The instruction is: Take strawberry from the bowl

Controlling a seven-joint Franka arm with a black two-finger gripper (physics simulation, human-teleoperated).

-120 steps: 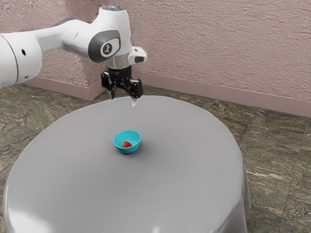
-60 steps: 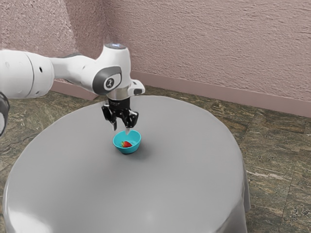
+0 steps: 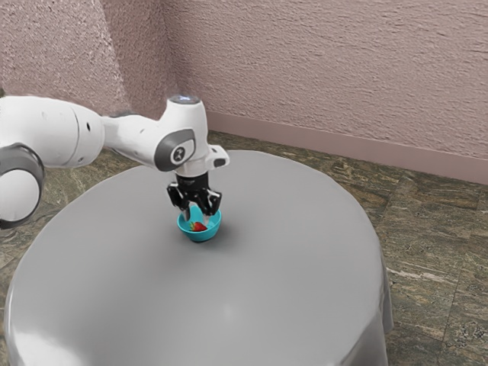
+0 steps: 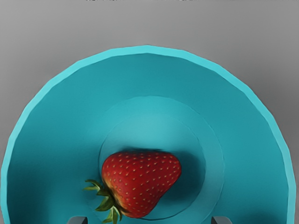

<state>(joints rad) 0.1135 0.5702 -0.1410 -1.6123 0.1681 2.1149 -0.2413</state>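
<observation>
My gripper [image 3: 197, 218] is over the turquoise bowl [image 3: 201, 236], its two fingertips spread apart and low at the bowl's opening. The red strawberry [image 3: 199, 226] lies inside the bowl, below and between the fingertips. In the wrist view, the strawberry [image 4: 141, 182] rests on its side on the bowl's floor, green leaves at one end. Tips of the gripper [image 4: 149, 220] stand wide apart there, one on either side, with the bowl's rim [image 4: 147, 49] curving around. Neither finger touches the fruit as far as I can tell.
The bowl stands on a round table with a grey cloth [image 3: 267, 282]. Beyond the table's edge are a dark stone-patterned floor [image 3: 427, 252] and a pinkish textured wall [image 3: 328, 69].
My arm has come down from above the table's far part to the bowl, the gripper still open. Bowl and strawberry have stayed where they were.
</observation>
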